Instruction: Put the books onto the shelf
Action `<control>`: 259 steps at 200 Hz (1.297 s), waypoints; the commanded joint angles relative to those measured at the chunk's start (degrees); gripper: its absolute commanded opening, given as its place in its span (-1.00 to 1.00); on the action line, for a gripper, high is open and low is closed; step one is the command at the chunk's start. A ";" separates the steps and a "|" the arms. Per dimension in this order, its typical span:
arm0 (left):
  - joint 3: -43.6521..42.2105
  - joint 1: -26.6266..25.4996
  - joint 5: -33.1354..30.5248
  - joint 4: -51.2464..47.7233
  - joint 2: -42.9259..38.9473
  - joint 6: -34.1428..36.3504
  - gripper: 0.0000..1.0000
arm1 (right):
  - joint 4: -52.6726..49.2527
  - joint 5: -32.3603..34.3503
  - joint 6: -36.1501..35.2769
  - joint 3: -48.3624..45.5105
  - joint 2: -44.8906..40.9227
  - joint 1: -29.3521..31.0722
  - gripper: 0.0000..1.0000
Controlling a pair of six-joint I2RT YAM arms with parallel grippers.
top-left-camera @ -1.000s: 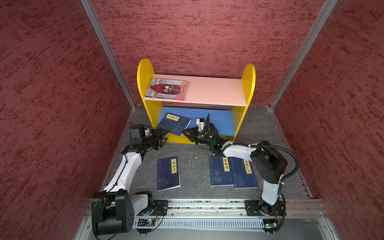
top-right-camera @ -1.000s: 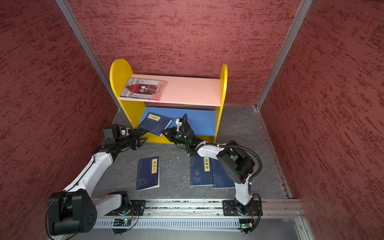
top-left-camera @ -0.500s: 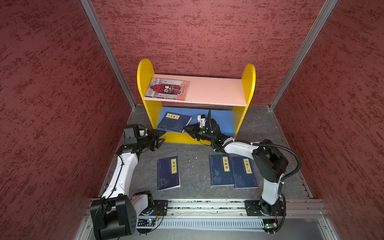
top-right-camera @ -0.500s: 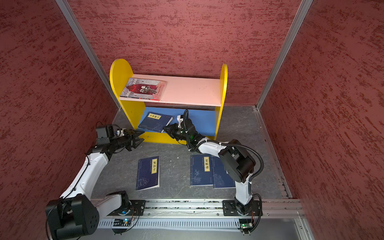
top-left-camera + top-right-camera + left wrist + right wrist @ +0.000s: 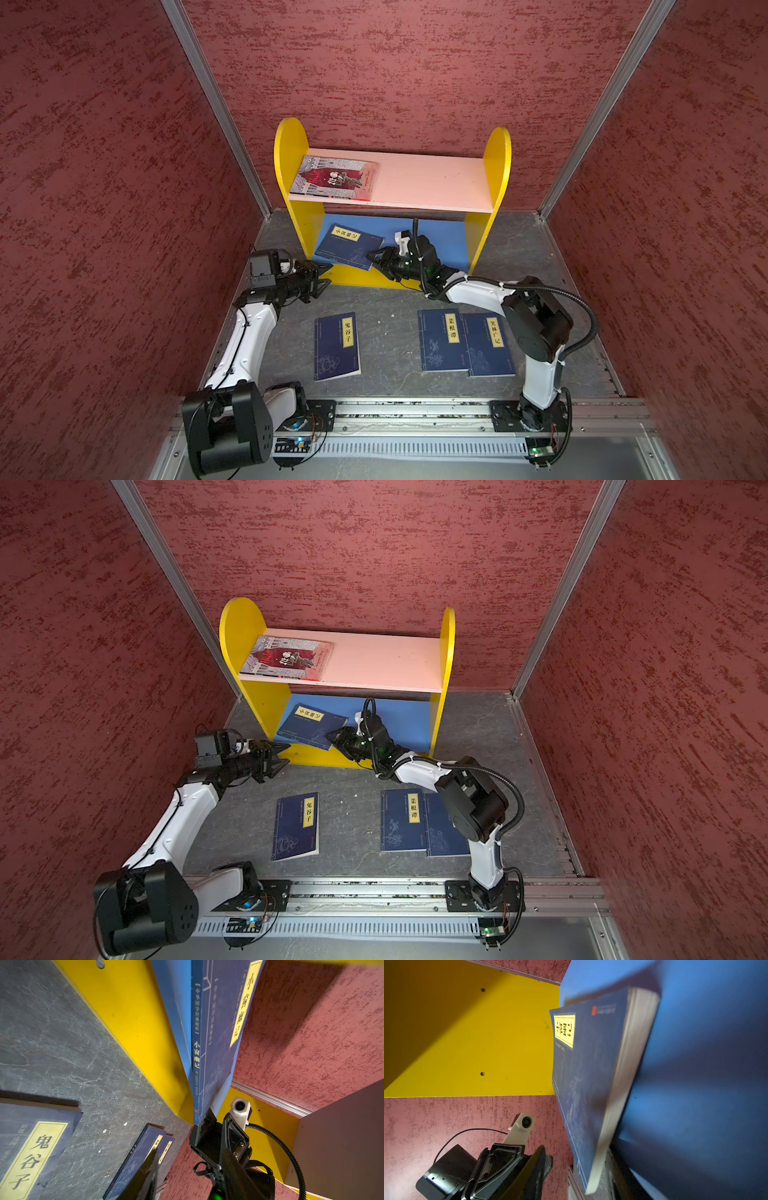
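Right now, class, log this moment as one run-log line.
step: 小窗幽记 book on blue lower board | right gripper: open at its corner | left gripper: open, empty | table: 鬼谷子, 菜根谭, 笑林广记

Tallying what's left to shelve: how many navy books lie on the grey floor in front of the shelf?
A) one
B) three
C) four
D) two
B: the lone book plus the side-by-side pair, middle book and rightmost book, lie flat on the floor.
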 commanded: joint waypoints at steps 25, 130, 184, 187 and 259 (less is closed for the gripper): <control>1.45 0.63 2.46 2.15 0.90 1.54 0.00 | -9.41 4.99 -4.44 3.53 -2.65 -0.48 0.07; 8.92 8.99 14.63 -8.04 -3.56 29.51 0.02 | -17.54 9.04 -9.53 7.49 -2.67 -0.71 0.07; 7.26 16.28 15.53 -9.93 -2.27 33.89 0.04 | -18.58 6.97 -10.92 11.93 0.74 -1.24 0.05; 7.17 16.46 15.48 -10.01 -2.18 34.21 0.04 | -18.60 6.89 -11.05 12.17 0.91 -1.24 0.05; 5.11 17.31 15.21 -9.98 -0.33 36.35 0.06 | -19.01 6.01 -11.20 15.17 4.47 -1.55 0.05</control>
